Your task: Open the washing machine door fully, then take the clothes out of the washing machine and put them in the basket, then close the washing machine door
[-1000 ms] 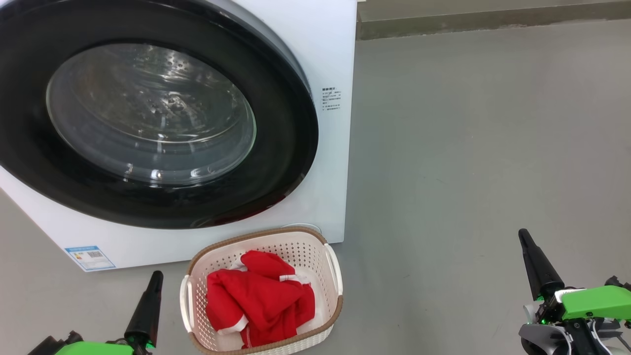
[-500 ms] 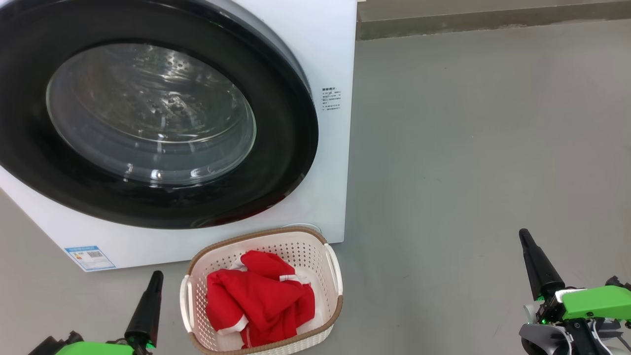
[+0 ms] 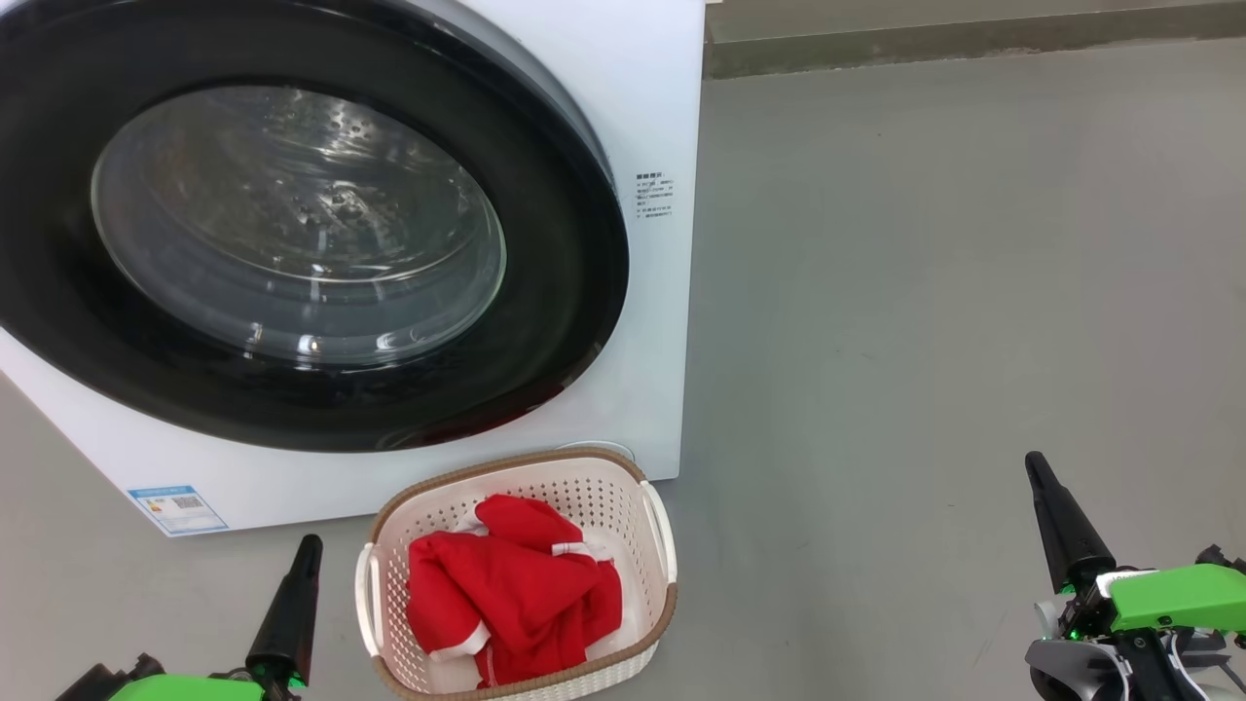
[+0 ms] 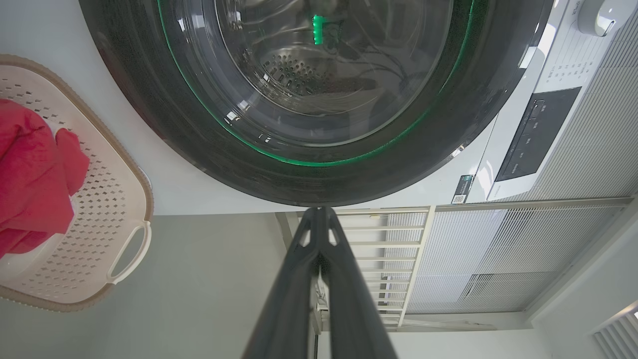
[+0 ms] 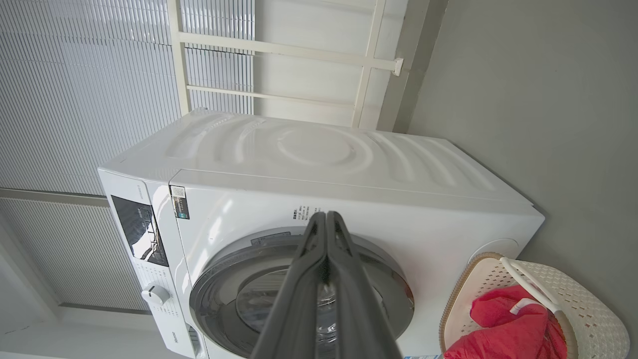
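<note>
**Washing machine** (image 3: 647, 107): fills the upper left of the head view and stands on the grey floor (image 3: 925, 292). The washing machine door (image 3: 292, 234) lies flat against the white front. No gap is visible along its black rim in the head view or the right wrist view. Through the glass the steel drum (image 4: 299, 75) looks bare, with no red fabric seen inside, though reflections mask part of it.

**Clothes** (image 3: 511, 594): a red bundle with white cuffs, lying inside the basket (image 3: 584, 487) at the bottom centre of the head view. The basket stands on the floor just in front of the machine's lower right corner. Nothing hangs over its rim.

**Left gripper** (image 3: 309, 545): lower left of the head view, beside the basket but apart from it. The jaws are pressed together on nothing.

**Right gripper** (image 3: 1035, 465): lower right, well apart from basket and machine. The jaws are likewise pressed together and empty.

**Assessment:** all three steps look done, with the clothes transferred and the door shut. The step in hand appears to be the close-out after shutting the door. Whether the door is fully latched cannot be told from these views. The next move calls for little beyond both arms standing clear of door and basket. If latching is in doubt, a firm flat push on the black rim would settle it.
</note>
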`<state>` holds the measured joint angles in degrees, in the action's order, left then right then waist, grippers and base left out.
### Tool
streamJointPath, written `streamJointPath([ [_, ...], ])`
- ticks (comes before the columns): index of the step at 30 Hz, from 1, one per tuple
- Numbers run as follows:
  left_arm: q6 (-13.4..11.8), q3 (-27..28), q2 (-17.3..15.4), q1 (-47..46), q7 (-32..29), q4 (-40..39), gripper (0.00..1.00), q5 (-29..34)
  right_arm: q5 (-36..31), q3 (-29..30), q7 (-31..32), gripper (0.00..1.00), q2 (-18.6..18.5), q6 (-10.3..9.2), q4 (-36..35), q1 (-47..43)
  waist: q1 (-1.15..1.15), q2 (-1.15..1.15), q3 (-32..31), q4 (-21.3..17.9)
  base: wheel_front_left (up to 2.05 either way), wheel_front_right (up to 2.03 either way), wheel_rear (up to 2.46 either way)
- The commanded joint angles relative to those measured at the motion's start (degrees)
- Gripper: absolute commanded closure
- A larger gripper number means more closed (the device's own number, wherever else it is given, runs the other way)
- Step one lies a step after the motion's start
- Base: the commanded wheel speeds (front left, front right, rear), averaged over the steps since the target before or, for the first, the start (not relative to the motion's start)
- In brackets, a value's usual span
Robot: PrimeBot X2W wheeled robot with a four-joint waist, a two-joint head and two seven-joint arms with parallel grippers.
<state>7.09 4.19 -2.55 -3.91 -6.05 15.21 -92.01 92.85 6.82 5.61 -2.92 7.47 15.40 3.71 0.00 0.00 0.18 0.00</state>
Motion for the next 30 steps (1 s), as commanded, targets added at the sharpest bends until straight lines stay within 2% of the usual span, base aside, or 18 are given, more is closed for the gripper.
streamJointPath([
  [1,0.4,2.13,-0.5,-2.26,-0.28,-1.17,1.0,-0.32,-0.2,-0.89,0.41,1.0,-0.41,0.02,-1.4,2.42,0.0,0.0,0.0,0.0,0.0,0.0,0.0],
  [30,0.4,2.22,-0.44,-2.27,-0.35,-1.17,1.0,-0.24,-0.38,-0.67,0.58,1.0,-0.26,0.02,-1.39,2.44,0.0,0.0,0.0,0.0,0.0,0.0,0.0],
])
